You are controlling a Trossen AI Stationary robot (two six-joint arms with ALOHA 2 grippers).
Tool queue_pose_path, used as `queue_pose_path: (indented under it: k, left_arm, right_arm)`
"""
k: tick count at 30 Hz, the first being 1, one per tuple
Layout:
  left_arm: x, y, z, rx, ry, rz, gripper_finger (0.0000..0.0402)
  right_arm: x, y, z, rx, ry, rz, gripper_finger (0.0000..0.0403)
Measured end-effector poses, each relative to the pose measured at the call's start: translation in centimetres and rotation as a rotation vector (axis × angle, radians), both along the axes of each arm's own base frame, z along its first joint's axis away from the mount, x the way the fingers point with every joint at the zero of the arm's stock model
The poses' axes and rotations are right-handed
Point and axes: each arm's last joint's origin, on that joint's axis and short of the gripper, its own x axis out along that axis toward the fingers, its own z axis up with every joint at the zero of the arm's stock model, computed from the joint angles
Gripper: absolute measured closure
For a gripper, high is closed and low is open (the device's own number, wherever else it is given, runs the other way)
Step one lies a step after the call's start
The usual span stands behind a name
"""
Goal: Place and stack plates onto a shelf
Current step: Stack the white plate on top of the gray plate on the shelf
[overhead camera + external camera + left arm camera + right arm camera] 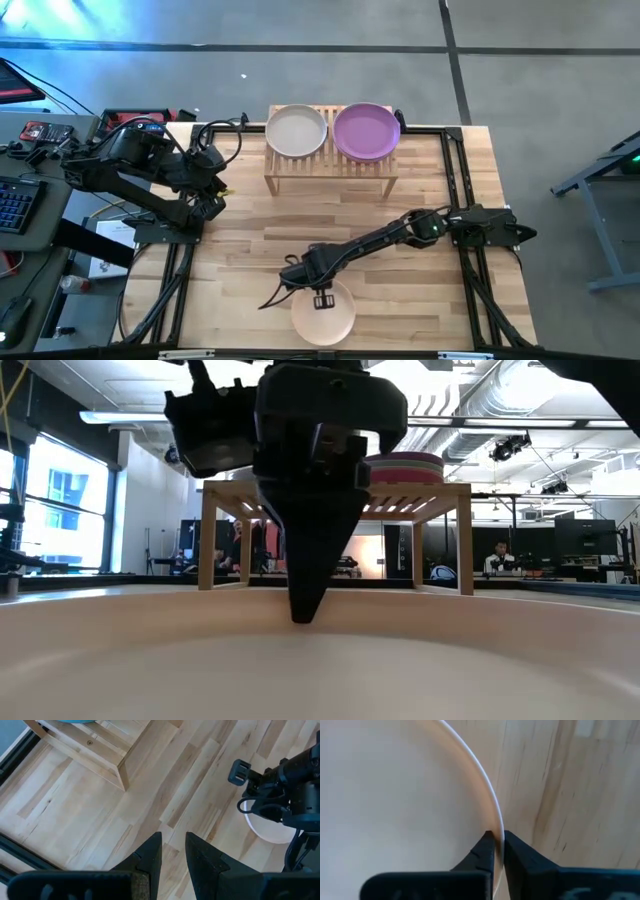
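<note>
A peach plate (325, 318) lies flat on the table by its near edge; it fills the foreground of the low view (320, 660). My right gripper (322, 298) stands over the plate's far rim, fingers pointing down (302, 615), shut on that rim (499, 840). The bamboo shelf (330, 165) stands at the far edge of the table and carries a grey-beige plate (296, 130) on its left half and a purple plate (366, 131) on its right half. My left gripper (218, 192) waits at the table's left side, open by a narrow gap (172, 850), touching nothing. My right gripper holds the peach plate by its far rim (496, 822), one finger (485, 851) inside the rim and the other outside it. The fingers come from above, pointing down. The plate lies level, and I cannot tell whether it is off the table.
Bare wooden tabletop (300, 225) lies between the shelf and the peach plate. Black frame rails (470, 280) run along the left and right sides. A desk with a keyboard (15, 205) and gear stands off the table's left.
</note>
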Motion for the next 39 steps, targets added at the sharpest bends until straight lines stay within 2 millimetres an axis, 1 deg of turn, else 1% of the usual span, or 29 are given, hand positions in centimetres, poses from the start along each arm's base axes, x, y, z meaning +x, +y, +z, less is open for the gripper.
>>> queue_pose_path:
  k: [7, 10, 12, 19, 26, 32, 36, 39]
  left_arm:
    - [0.0, 0.0, 0.0, -0.002, -0.001, 0.004, 0.0326]
    - [0.0, 0.0, 0.0, -0.004, -0.001, 0.008, 0.0326]
    - [0.0, 0.0, 0.0, -0.004, -0.001, 0.008, 0.0326]
    - [0.0, 0.0, 0.0, -0.004, -0.001, 0.007, 0.0326]
    - [0.0, 0.0, 0.0, -0.004, -0.001, 0.007, 0.0326]
    - [0.2, 0.0, -0.1, 0.0, 0.004, 0.008, 0.0326]
    - [0.5, -0.1, -0.2, 0.002, 0.014, 0.008, 0.0326]
    - [0.9, -0.1, -0.3, 0.004, 0.023, 0.008, 0.0326]
  right_arm:
    - [-0.4, -0.5, 0.0, -0.009, 0.054, -0.017, 0.0401]
    - [-0.5, -0.6, 0.4, -0.008, 0.059, -0.019, 0.0402]
    - [-0.6, -0.7, 1.0, -0.003, 0.047, -0.024, 0.0402]
    - [-1.0, -1.2, 4.0, -0.004, -0.013, -0.081, 0.0403]
    - [-1.3, -2.4, 6.9, 0.003, -0.076, -0.135, 0.0403]
    - [-1.7, -4.0, 9.4, 0.008, -0.129, -0.18, 0.0403]
    - [-2.0, -5.5, 11.5, 0.026, -0.169, -0.232, 0.0403]
    - [-2.4, -7.0, 13.3, 0.041, -0.209, -0.281, 0.0403]
